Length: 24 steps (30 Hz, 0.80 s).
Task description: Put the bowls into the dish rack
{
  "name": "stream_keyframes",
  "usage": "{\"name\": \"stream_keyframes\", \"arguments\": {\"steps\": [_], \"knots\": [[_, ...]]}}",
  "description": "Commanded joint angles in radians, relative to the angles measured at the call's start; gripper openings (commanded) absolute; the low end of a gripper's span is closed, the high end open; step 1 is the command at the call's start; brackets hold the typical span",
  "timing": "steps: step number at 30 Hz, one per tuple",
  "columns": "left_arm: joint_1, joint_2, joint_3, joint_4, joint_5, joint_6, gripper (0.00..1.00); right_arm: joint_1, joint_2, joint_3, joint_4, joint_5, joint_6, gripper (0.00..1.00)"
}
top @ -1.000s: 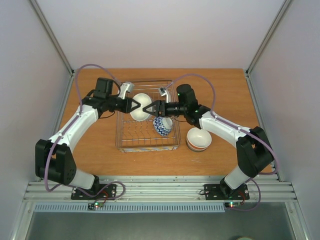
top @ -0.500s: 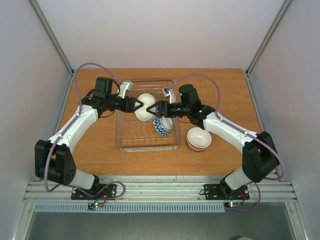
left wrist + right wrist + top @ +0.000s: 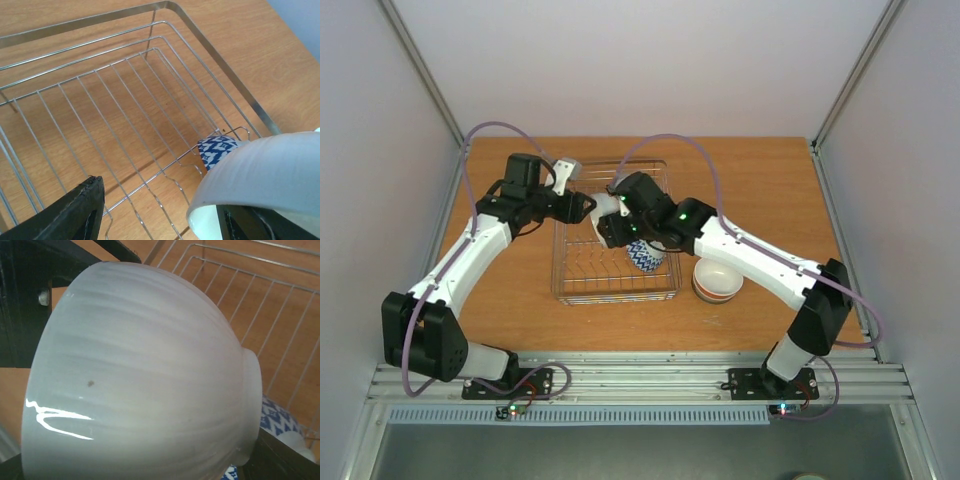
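Over the far half of the dish rack (image 3: pixel 616 296), 1 white bowl (image 3: pixel 140 370) hangs in the air, clear of the wires. It is tipped on its side. Its axis from mouth to foot ring runs close to level, across the rack from left to right. The mouth faces the left gripper (image 3: pixel 586 208) and the foot ring points away from it, toward the right edge of the table (image 3: pixel 510 290).

The right gripper (image 3: pixel 609 229) reaches in from the right and clasps this bowl across its ribbed body, so its jaws stand wide around it. The left gripper's jaws stand wide apart and hold nothing. In the left wrist view the bowl's rim lies in front of one finger (image 3: pixel 250 222), while the other finger (image 3: pixel 75 215) is well apart from it, over bare wire.

1 blue-white zigzag bowl (image 3: pixel 645 256) is inside the rack, against its right side, tipped so the patterned outside shows from above. It lies below and just to the near side of the white bowl.

1 stack of bowls (image 3: pixel 717 280) stands upright on the table, mouths up, just beside the rack's near right corner. The top one is white inside with orange-red bands below it. How many are in the stack cannot be told.

The 1 rack sits near the middle of the table, its sides square to the table edges.
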Motion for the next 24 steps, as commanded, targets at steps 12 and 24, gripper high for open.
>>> {"name": "stream_keyframes", "arguments": {"steps": [12, 24], "knots": [[0.089, -0.016, 0.010, 0.063, -0.207, -0.043, 0.61, 0.174, 0.227, 0.273, -0.434, 0.515, -0.023, 0.01], [0.115, -0.019, 0.004, 0.068, -0.185, -0.060, 0.61, 0.210, 0.357, 0.394, -0.590, 0.591, 0.084, 0.01]]}}
